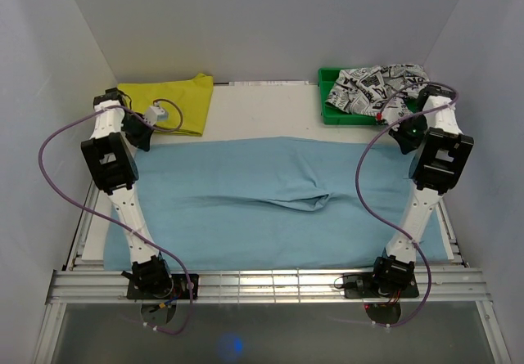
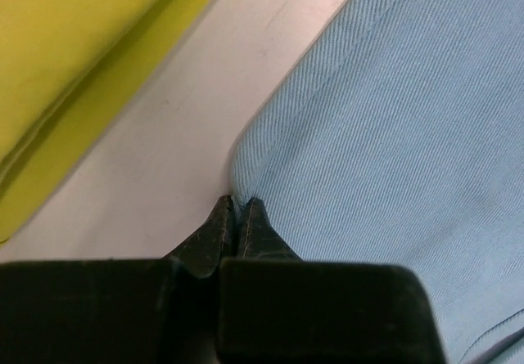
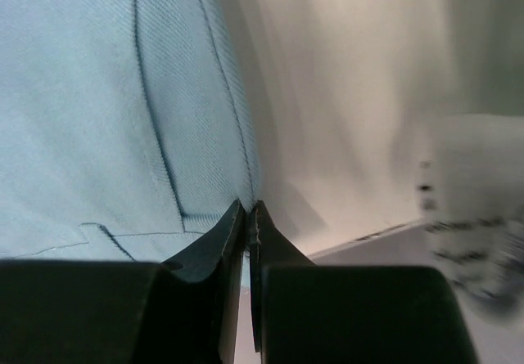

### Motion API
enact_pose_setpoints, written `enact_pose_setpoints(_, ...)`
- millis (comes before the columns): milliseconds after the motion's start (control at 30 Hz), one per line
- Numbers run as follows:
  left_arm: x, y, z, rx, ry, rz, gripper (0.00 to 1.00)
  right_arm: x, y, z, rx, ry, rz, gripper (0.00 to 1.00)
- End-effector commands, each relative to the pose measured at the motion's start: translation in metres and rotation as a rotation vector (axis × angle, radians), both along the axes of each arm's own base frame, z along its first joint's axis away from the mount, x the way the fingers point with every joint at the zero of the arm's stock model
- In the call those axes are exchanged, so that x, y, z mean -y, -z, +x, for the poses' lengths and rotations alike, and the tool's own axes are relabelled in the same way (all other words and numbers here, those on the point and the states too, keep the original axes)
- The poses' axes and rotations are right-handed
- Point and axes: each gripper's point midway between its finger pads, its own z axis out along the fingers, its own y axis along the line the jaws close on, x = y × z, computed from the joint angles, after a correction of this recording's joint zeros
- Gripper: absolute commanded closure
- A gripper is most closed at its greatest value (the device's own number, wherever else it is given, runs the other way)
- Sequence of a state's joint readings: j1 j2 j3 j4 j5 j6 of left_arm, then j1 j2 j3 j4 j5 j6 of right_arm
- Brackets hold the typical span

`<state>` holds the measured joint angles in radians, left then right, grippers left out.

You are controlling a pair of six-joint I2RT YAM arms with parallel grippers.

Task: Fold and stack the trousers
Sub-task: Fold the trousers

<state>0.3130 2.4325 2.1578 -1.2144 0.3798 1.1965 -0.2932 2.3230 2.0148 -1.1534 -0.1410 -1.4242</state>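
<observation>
Across the desk (image 1: 262,106), seen from the top camera, the light blue trousers (image 1: 270,200) lie spread flat, reaching nearly from 1 side to the other, with a crease near the middle. A folded yellow garment (image 1: 176,102) lies at the far left corner, just beyond the trousers. At the far right, a green bin (image 1: 327,106) holds a black-on-white printed garment (image 1: 372,86). The 2 arms reach forward, with the left hand (image 1: 139,137) down at the far left corner of the trousers and the right hand (image 1: 405,139) down at their far right corner.

From the left wrist camera, the left hand (image 2: 237,210) is clenched, its 2 tips pressed together on the very edge of the trousers (image 2: 393,135), where the cloth bulges toward them. A bare strip of desk (image 2: 188,119) separates the trousers from the yellow garment (image 2: 74,69) at upper left.

From the right wrist camera, the right hand (image 3: 248,213) is clenched on the edge of the trousers (image 3: 98,94), a sliver of blue showing between its tips. Seams and stitching cross the cloth. To the right is white desk (image 3: 352,135) and a blurred white shape (image 3: 475,208) with dark marks, too unclear to name.
</observation>
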Motion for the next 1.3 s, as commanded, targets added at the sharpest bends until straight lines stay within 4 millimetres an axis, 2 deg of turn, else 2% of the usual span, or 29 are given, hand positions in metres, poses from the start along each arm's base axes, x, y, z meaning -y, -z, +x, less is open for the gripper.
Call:
enact_pose_setpoints(0, -0.014, -0.011, 0.016, 0.066, -0.062, 0.009, 1.0, -0.005, -0.052, 0.035, 0.193, 0.027, 0.058, 0.92)
enact_pose_setpoints(267, -0.021, -0.044, 0.037, 0.202, -0.12, 0.022, 1.0, -0.005, -0.075, 0.03, 0.247, 0.012, 0.071, 0.92)
enact_pose_setpoints(500, -0.039, -0.085, 0.06, 0.348, -0.27, 0.034, 1.0, 0.02, -0.102, 0.045, 0.344, 0.058, 0.056, 0.92)
enact_pose_setpoints(567, -0.037, -0.1, 0.062, 0.385, -0.28, 0.021, 1.0, 0.022, -0.107, 0.044, 0.358, 0.061, 0.064, 0.92)
enact_pose_setpoints(633, -0.035, -0.106, 0.061, 0.396, -0.28, 0.011, 1.0, 0.022, -0.112, 0.041, 0.367, 0.058, 0.077, 0.92)
enact_pose_setpoints(667, -0.034, -0.119, 0.062, 0.427, -0.292, 0.007, 1.0, 0.017, -0.11, 0.037, 0.36, 0.05, 0.102, 0.92)
enact_pose_setpoints(733, -0.033, -0.127, 0.06, 0.438, -0.309, 0.005, 1.0, 0.015, -0.119, 0.033, 0.381, 0.042, 0.112, 0.92)
enact_pose_setpoints(767, -0.033, -0.143, 0.059, 0.47, -0.317, 0.007, 1.0, 0.012, -0.121, 0.031, 0.389, 0.036, 0.13, 0.92)
enact_pose_setpoints(800, -0.032, -0.149, 0.057, 0.478, -0.334, -0.001, 1.0, 0.01, -0.126, 0.026, 0.398, 0.032, 0.135, 0.92)
enact_pose_setpoints(833, -0.032, -0.148, 0.052, 0.472, -0.344, -0.005, 1.0, 0.011, -0.13, 0.024, 0.412, 0.027, 0.147, 0.92)
enact_pose_setpoints(867, -0.034, -0.155, 0.05, 0.49, -0.357, -0.006, 1.0, 0.011, -0.134, 0.02, 0.414, 0.026, 0.155, 0.92)
enact_pose_setpoints(900, -0.033, -0.174, 0.043, 0.521, -0.363, -0.013, 1.0, 0.01, -0.146, 0.014, 0.431, 0.019, 0.159, 0.92)
enact_pose_setpoints(967, -0.036, -0.178, 0.021, 0.511, -0.383, -0.038, 1.0, 0.013, -0.158, 0.002, 0.448, -0.016, 0.168, 0.92)
enact_pose_setpoints(1000, -0.03, -0.206, 0.006, 0.57, -0.327, -0.039, 1.0, 0.007, -0.164, -0.017, 0.423, -0.025, 0.183, 0.92)
enact_pose_setpoints(1033, -0.029, -0.208, -0.009, 0.573, -0.3, -0.023, 1.0, 0.009, -0.164, -0.03, 0.411, -0.033, 0.187, 0.92)
enact_pose_setpoints(1067, -0.026, -0.178, -0.035, 0.503, -0.289, -0.02, 1.0, 0.008, -0.163, -0.042, 0.401, -0.089, 0.17, 0.92)
enact_pose_setpoints(1100, -0.024, -0.174, -0.053, 0.493, -0.267, -0.004, 1.0, 0.005, -0.172, -0.059, 0.406, -0.118, 0.146, 0.92)
enact_pose_setpoints(1133, -0.021, -0.193, -0.076, 0.547, -0.191, 0.048, 1.0, 0.001, -0.146, -0.084, 0.329, -0.116, 0.172, 0.92)
enact_pose_setpoints(1167, -0.018, -0.157, -0.114, 0.441, -0.191, 0.03, 1.0, 0.001, -0.139, -0.098, 0.309, -0.175, 0.142, 0.92)
enact_pose_setpoints(1200, -0.016, -0.148, -0.137, 0.416, -0.165, 0.041, 1.0, -0.001, -0.14, -0.114, 0.31, -0.202, 0.11, 0.92)
enact_pose_setpoints(1233, -0.016, -0.139, -0.158, 0.395, -0.142, 0.063, 1.0, 0.002, -0.129, -0.124, 0.298, -0.222, 0.089, 0.92)
enact_pose_setpoints(1267, -0.015, -0.117, -0.198, 0.341, -0.117, 0.103, 1.0, -0.004, -0.097, -0.151, 0.214, -0.265, 0.094, 0.92)
